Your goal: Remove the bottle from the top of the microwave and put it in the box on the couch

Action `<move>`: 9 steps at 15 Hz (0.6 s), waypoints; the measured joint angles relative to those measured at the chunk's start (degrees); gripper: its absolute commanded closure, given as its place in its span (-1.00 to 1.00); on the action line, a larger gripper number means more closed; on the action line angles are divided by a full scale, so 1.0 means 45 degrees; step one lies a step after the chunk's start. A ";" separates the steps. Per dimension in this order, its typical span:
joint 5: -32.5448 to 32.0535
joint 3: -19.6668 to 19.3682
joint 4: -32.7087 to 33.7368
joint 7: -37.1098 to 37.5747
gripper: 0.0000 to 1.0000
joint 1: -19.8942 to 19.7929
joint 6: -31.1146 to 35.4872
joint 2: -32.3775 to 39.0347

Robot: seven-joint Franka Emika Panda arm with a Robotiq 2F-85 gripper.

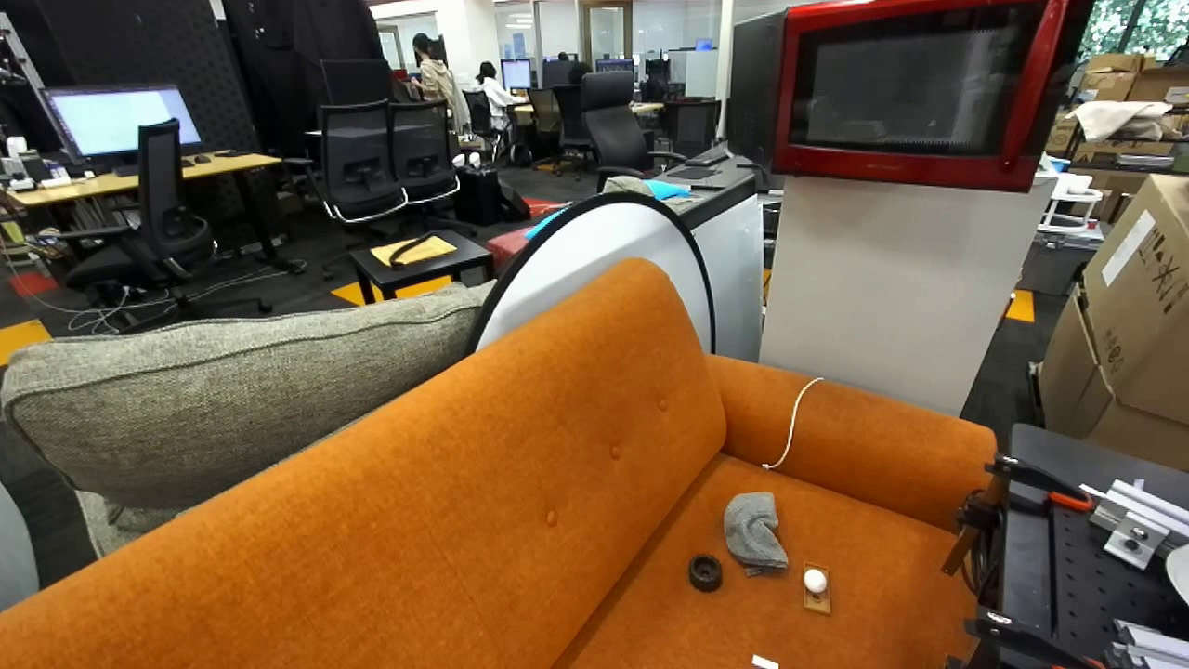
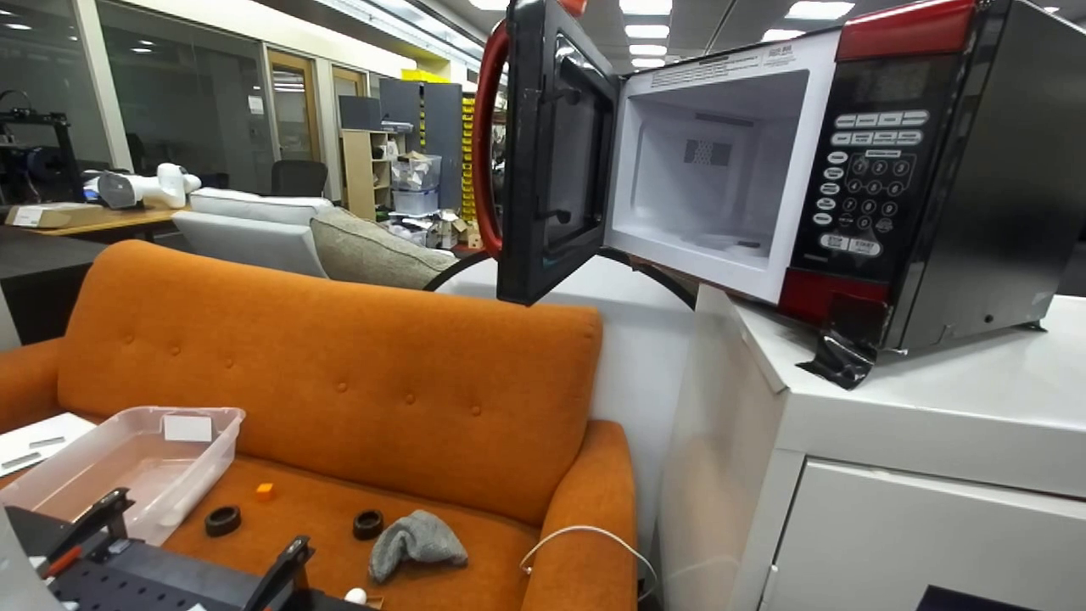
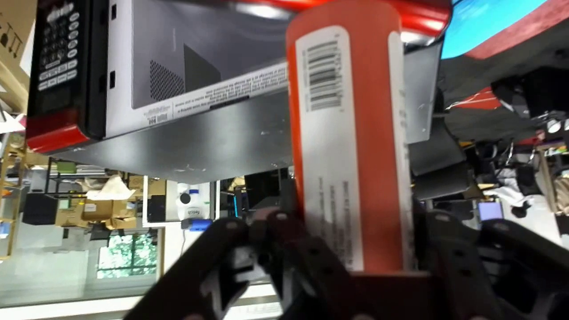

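1. Well below the hand (image 3: 359, 226) is the couch (image 2: 339, 356), where the task must finish. I judge that the present step is the carrying, near its beginning.
2. Near the hand and lower than it, the microwave (image 2: 800, 170) stands with its door (image 2: 560, 153) swung wide. The removing from its top seems to be done.
3. Far to the side of the hand, and lower, the clear box (image 2: 144, 467) sits at the couch's end away from the microwave. The next move calls, I think, for clearance over the door, then a travel toward this box, then lowering, and only then release.
4. On the hand itself, the fingers (image 3: 311, 258) are parted only by the width of what they clasp, one at each side; the contact is blurred.
5. Between these fingers is the bottle (image 3: 351, 142), red-orange and white, reaching downward from the hand (the wrist view stands upside down). In an exterior view a red end (image 2: 574, 8), probably the bottle's, shows near the door's upper edge; whether they touch, I cannot tell.
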 measured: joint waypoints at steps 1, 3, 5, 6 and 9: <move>0.0116 0.0204 -0.0752 -0.0162 0.47 0.0158 -0.0016 -0.0562; 0.0443 0.0576 -0.2174 -0.0597 0.47 0.0386 -0.0030 -0.1714; 0.0800 0.0873 -0.3450 -0.1011 0.47 0.0531 -0.0037 -0.2764; 0.0915 0.1019 -0.4040 -0.1158 0.47 0.0548 -0.0043 -0.3212; 0.0978 0.1282 -0.5414 -0.1274 -0.03 0.0526 -0.0091 -0.4075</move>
